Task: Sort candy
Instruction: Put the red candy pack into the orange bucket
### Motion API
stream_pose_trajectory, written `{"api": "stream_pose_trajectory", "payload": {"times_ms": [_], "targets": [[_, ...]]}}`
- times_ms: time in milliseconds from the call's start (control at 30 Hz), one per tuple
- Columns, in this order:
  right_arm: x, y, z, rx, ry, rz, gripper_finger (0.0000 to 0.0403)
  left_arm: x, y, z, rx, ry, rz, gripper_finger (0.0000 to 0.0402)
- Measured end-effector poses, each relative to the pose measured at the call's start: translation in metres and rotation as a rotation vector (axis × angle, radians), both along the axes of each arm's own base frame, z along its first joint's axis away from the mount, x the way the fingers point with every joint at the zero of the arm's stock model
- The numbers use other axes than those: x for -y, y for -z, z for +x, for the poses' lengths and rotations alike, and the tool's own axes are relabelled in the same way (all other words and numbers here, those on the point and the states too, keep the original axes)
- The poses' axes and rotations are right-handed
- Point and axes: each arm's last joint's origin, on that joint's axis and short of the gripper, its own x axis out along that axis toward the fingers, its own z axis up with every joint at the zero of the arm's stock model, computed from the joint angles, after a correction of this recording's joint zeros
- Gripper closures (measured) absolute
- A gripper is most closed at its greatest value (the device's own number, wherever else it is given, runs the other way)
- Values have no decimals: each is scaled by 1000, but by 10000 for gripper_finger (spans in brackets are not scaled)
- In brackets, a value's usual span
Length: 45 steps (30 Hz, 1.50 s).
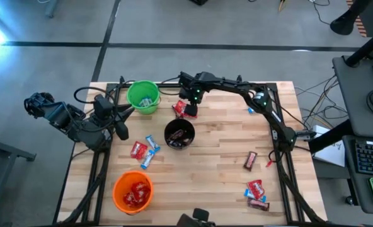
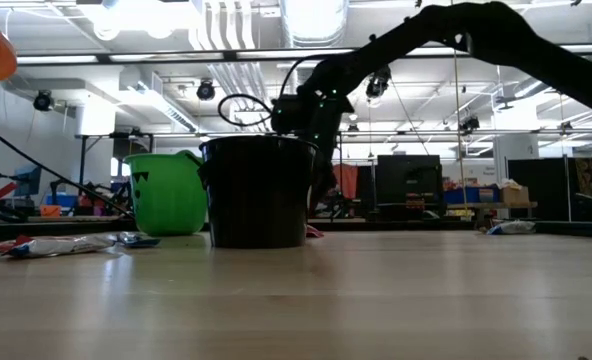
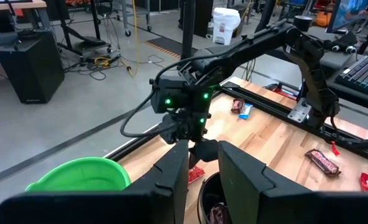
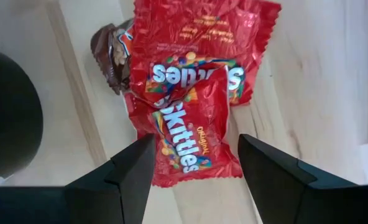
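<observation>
Red foil packets lie framed between the parted fingers of the right gripper (image 4: 196,165).

Two red candy packets (image 4: 187,134) are seen overlapping on the wooden table (image 1: 224,183), with a brown bar (image 4: 109,53) tucked beside them, just next to the black cup (image 1: 179,133). Light, crinkly, slippery wrappers are judged likely; the upper packet is best pinched across its narrow middle. The left gripper (image 3: 199,171) is held up near the green cup (image 1: 142,96), apparently slightly parted with nothing between its fingers.
</observation>
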Motion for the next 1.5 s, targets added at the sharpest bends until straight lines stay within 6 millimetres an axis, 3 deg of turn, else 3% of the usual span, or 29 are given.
{"api": "stream_pose_trajectory", "payload": {"times_ms": [300,433,633,800,1200,1333,1500], "targets": [[-3,-1,1,39,-24,68,181,0,0,0,0,0,0,331],[-6,0,5,2,-30,-43,181,0,0,0,1,-1,0,331],[-5,1,5,11,-31,-37,181,0,-1,1,13,-3,-11,331],[-6,16,7,0,-35,48,181,1,-1,1,18,-2,-14,331],[-4,40,9,-53,-1,66,183,1,-1,2,21,-2,-16,331],[-3,41,9,-60,23,73,207,1,-1,1,21,-2,-15,331],[1,38,7,-63,90,92,293,1,-1,2,18,0,-11,331]]}}
